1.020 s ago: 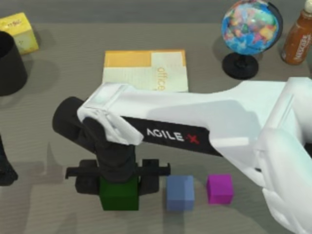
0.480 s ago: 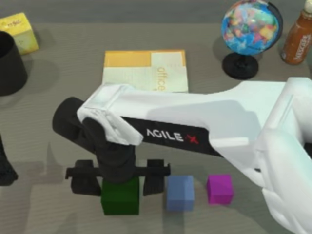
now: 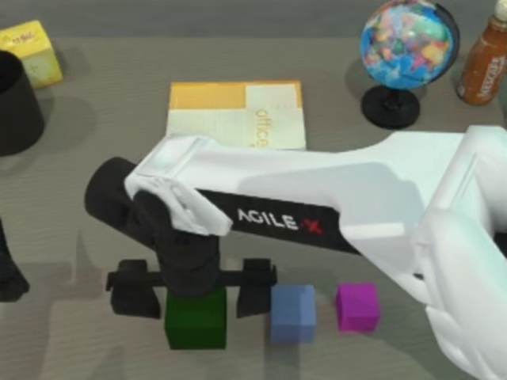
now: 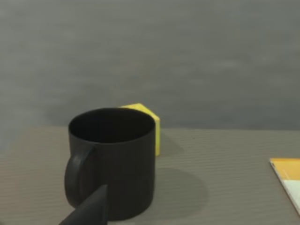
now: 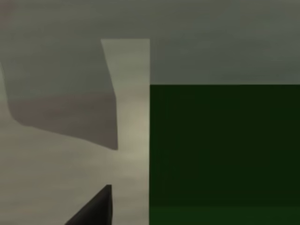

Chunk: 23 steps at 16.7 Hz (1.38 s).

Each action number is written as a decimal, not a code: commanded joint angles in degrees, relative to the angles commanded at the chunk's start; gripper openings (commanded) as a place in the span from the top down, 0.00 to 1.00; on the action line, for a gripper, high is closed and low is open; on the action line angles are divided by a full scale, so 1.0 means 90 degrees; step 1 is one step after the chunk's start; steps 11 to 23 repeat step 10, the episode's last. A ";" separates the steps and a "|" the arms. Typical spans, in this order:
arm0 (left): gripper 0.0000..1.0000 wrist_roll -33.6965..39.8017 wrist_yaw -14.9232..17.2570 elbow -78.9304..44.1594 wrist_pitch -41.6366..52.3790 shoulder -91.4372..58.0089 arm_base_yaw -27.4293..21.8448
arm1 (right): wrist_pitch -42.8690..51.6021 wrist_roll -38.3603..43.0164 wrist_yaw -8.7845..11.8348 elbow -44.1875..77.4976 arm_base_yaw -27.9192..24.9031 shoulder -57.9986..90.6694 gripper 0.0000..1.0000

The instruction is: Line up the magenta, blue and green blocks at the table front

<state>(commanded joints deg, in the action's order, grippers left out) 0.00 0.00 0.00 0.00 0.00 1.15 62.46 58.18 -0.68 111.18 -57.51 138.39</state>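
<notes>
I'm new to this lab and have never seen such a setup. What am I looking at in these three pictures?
This is a simulated table with two robot arms. One camera looks down from above; the other two sit on the arms' wrists. The right pincer stands open over the green block, fingers either side, holding nothing. Beside it lie the blue block and magenta block, in a row. Farther back are a book, globe, bottle, black mug and yellow box. The left arm is parked at the left edge.

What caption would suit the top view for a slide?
Right gripper open over the green block, in a row with the blue block and magenta block at the table front.
</notes>
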 joint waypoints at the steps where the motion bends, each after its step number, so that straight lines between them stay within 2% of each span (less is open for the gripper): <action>1: 0.00 0.0000 0.0000 0.0000 0.0000 0.0000 0.0000 | 0.0089 0.0004 0.0002 0.0084 -0.0006 -0.0014 0.00; 9: 0.00 0.0000 0.0000 0.0000 0.0000 0.0000 0.0000 | 0.1539 -0.0006 0.0003 0.1269 -0.0061 -0.0263 0.00; 23: 0.00 0.0000 0.0000 0.0000 0.0000 0.0000 0.0000 | 0.1547 -0.0006 0.0003 0.1277 -0.0061 -0.0266 0.00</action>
